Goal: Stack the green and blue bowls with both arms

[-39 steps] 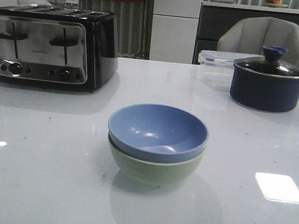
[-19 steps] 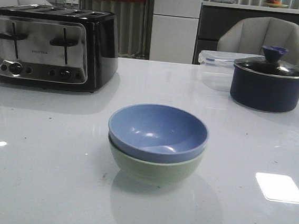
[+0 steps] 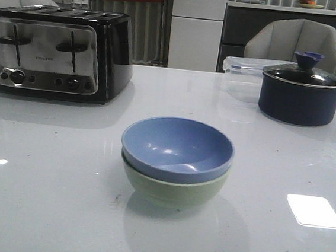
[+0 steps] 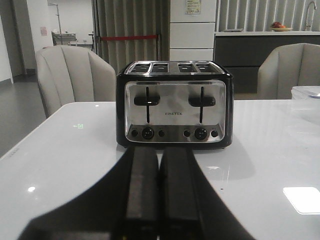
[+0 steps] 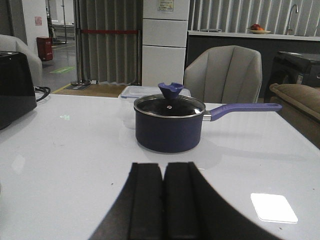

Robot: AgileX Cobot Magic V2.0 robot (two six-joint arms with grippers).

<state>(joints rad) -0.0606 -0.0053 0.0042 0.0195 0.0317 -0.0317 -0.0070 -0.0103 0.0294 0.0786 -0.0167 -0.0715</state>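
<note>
- The blue bowl point(image 3: 178, 146) sits nested inside the green bowl point(image 3: 174, 186), rims nearly level, near the middle of the counter point(image 3: 42, 197); judged from this, the stacking looks finished.
- The left tool point(image 4: 159, 187) is clenched on nothing, pointed at the toaster point(image 4: 174, 105) and clear of the bowls, likely parked so the stack stands undisturbed.
- The right tool point(image 5: 163, 197) is likewise pressed closed and empty, facing the navy pot point(image 5: 170, 125), well apart from it.
- Neither arm appears in the front view.
</note>
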